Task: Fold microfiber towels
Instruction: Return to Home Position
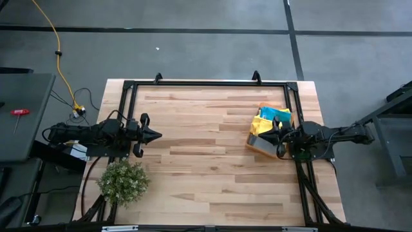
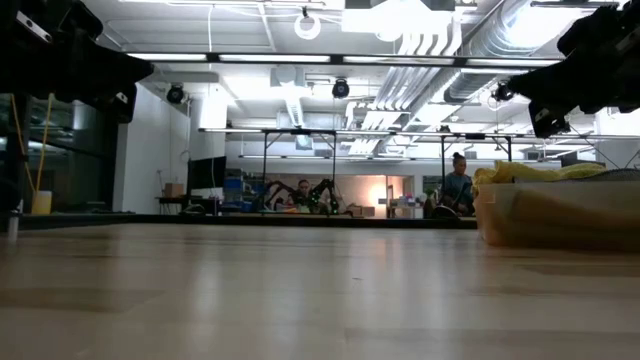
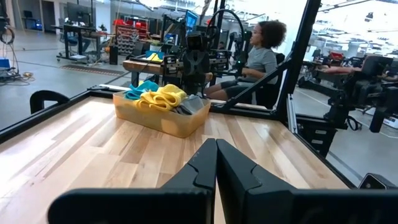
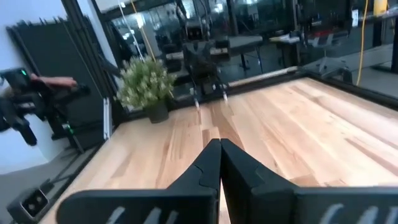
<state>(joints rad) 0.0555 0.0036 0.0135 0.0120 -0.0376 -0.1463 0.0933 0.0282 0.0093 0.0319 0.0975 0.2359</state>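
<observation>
**benchrat:** Wood table (image 1: pixel 212 161) has no cloth lying on it, and both arms sit at their own edges. Parked pose, I'd guess?

**foldfan:** Looks it. The left gripper (image 1: pixel 156 135) is at the left edge, fingers pinched together on nothing. The right gripper (image 1: pixel 277 136) is the same, tips closed and empty, hanging just over the orange bin (image 1: pixel 256 147).

**benchrat:** And the towels (image 1: pixel 270 119)?

**foldfan:** All in that bin by the right edge, yellow towel (image 1: pixel 262 122) on top, teal towel (image 1: pixel 278 113) peeking out behind. Piled there to free the tabletop, I reckon. Folding looks done.
</observation>
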